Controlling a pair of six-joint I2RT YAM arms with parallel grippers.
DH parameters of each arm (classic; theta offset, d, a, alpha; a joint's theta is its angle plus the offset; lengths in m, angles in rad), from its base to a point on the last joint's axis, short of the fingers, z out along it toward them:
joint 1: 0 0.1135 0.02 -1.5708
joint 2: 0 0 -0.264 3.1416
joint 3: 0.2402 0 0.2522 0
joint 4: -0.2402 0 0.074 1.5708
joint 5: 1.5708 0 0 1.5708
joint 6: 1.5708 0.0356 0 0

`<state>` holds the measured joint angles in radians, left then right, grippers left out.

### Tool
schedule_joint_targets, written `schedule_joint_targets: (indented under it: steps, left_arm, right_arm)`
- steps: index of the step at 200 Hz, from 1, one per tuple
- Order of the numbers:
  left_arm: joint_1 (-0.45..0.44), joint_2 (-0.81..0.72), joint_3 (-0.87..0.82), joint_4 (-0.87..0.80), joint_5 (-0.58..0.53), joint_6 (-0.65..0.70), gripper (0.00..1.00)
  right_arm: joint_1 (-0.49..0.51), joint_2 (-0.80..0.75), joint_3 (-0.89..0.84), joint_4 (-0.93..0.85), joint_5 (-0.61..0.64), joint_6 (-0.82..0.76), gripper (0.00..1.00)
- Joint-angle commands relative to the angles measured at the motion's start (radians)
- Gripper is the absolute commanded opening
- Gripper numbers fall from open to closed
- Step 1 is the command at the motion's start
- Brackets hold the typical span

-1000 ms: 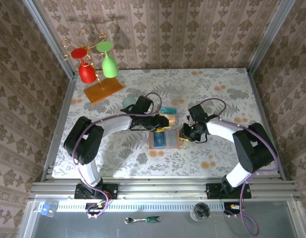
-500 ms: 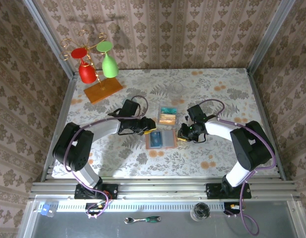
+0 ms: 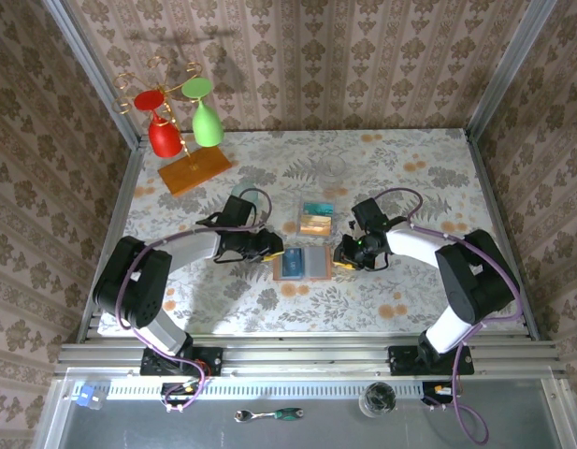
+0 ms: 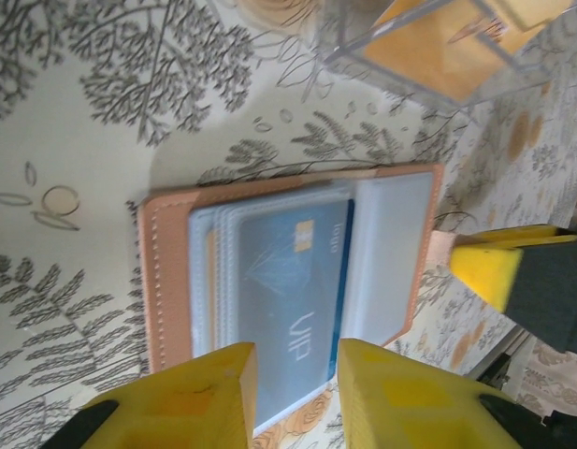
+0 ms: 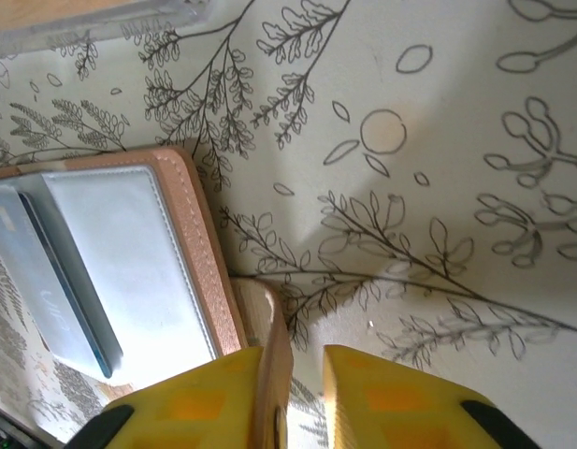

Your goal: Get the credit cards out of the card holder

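A floral-patterned counter carries the open card holder lying flat at its middle, a clear plastic box just beyond it, and an orange wooden rack base near the far left corner, well apart from both

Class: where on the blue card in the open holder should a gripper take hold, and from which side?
Probably grip the blue card by its edge that shows at the card holder's middle fold; come in from that side, since the rest sits tucked in the pocket.
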<state>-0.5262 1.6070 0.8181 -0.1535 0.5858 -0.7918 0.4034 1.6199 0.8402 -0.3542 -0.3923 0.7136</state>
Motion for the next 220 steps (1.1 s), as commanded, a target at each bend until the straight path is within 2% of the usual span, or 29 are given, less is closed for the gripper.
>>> schedule_joint_targets:
  steps: [1, 33, 82, 140, 144, 220]
  left_arm:
    - [0.005, -0.006, -0.027, 0.017, -0.004, 0.008, 0.26]
    - [0.005, 0.007, -0.055, 0.067, 0.013, -0.015, 0.20]
    - [0.005, 0.026, -0.079, 0.130, 0.039, -0.036, 0.12]
    - [0.004, 0.053, -0.087, 0.151, 0.051, -0.040, 0.12]
    - [0.005, 0.056, -0.088, 0.151, 0.078, -0.038, 0.12]
    - [0.006, 0.082, -0.100, 0.131, 0.066, -0.035, 0.11]
  right_arm:
    - [0.007, -0.059, 0.058, -0.083, 0.047, -0.006, 0.27]
    - [0.008, -0.104, 0.101, -0.122, 0.083, 0.002, 0.28]
    - [0.082, -0.074, 0.152, -0.059, 0.014, 0.049, 0.27]
    - [0.181, 0.064, 0.188, 0.074, -0.078, 0.112, 0.22]
    - [0.186, 0.072, 0.189, 0.082, -0.083, 0.115, 0.21]
    - [0.196, 0.173, 0.191, 0.110, -0.090, 0.107, 0.21]
